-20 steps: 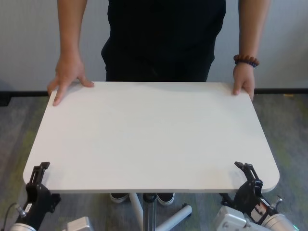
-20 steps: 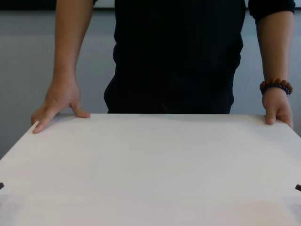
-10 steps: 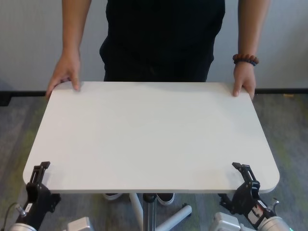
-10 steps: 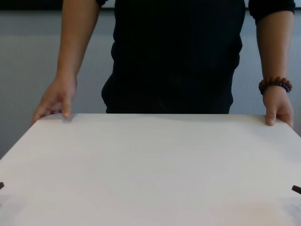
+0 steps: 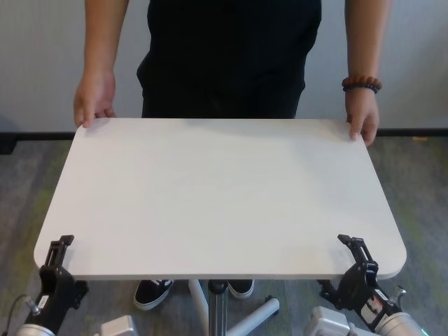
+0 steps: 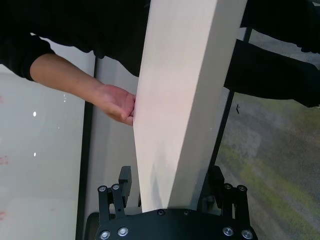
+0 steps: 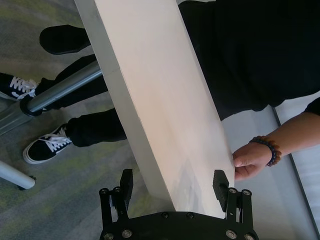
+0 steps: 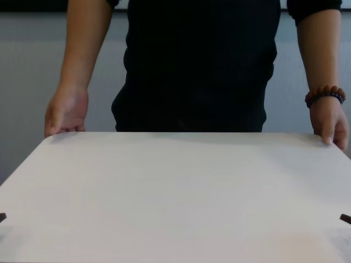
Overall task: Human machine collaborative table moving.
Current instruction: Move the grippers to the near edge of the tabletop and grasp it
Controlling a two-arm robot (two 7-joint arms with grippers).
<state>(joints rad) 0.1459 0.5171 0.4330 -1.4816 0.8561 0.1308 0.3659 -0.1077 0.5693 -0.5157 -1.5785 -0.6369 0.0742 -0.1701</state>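
With no writing legible anywhere, the left gripper (image 5: 57,253) straddles the table's (image 5: 224,196) near-left edge, fingers apart on either side of the board. At the far corners the human (image 5: 231,56) grips it with one hand (image 5: 94,98) and a braceleted hand (image 5: 364,115). At near right, the right gripper (image 5: 355,253) straddles the edge likewise.

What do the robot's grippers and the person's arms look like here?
Both the left gripper and right gripper are black and angular, with silver screws; the right one's silver-grey wrist carries a red-and-white label. The human wears black short sleeves and a brown bead bracelet.
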